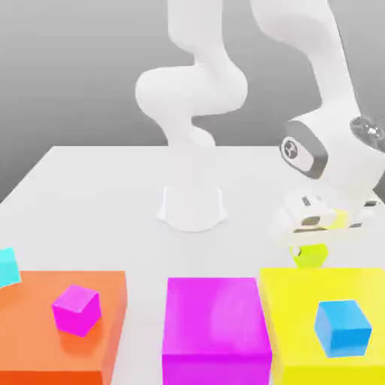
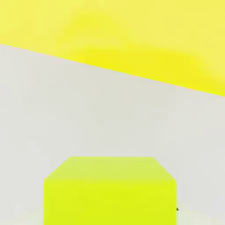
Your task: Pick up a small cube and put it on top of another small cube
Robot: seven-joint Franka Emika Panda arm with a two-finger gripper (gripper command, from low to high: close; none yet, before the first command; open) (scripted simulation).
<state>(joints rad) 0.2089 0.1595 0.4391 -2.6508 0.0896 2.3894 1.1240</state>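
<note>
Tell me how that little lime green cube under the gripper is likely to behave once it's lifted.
The lime cube looks rigid, with flat faces and sharp edges, so it probably won't flex or roll. It seems small next to the big yellow block, so likely light. The gripper is shut on it; its smooth faces might slip or twist.

1. Orange block (image 1: 45,331) at the exterior view's left, carrying a small magenta cube (image 1: 76,309).
2. Magenta block (image 1: 216,331) in the middle.
3. Yellow block (image 1: 301,301) at the right, carrying a small blue cube (image 1: 342,327).
4. All resting near on the white worktop (image 1: 105,195).
</note>
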